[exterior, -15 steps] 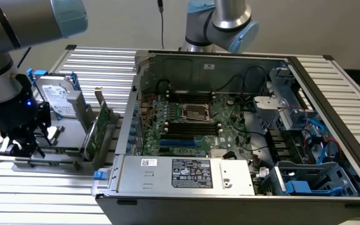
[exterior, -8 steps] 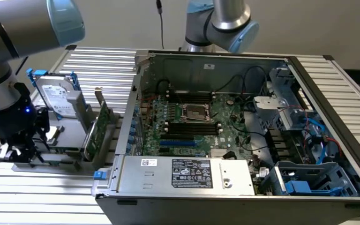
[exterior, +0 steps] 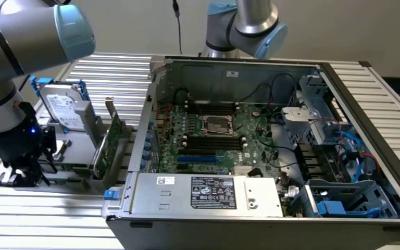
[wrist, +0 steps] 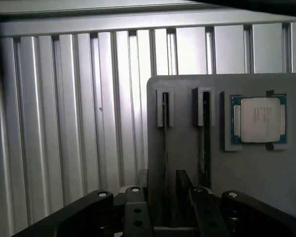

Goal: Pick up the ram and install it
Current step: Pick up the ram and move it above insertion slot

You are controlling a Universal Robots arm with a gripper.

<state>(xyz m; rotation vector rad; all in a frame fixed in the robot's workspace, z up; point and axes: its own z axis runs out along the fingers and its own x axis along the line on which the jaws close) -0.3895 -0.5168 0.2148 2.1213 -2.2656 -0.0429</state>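
The gripper (wrist: 163, 177) is held open, low over a grey holder (wrist: 266, 182) on the ribbed bench (wrist: 64, 123), with one finger on each side of the ram (wrist: 165, 138) and no contact to be made out. The ram is stood on its long edge in a narrow slot of the holder and is seen edge on as a thin dark line. Its long axis is laid flat, parallel to the bench's ribs, and points from between the fingers towards the holder's far edge. Two such sticks are counted: a second stick (wrist: 205, 138) is slotted just beside the first and parallel to it. One square processor (wrist: 259, 118) is seated flat near them. In the exterior view, one hard drive (exterior: 61, 107) and one green expansion card (exterior: 110, 148) are stood up between the gripper (exterior: 26, 174) and one opened computer case (exterior: 241, 70).
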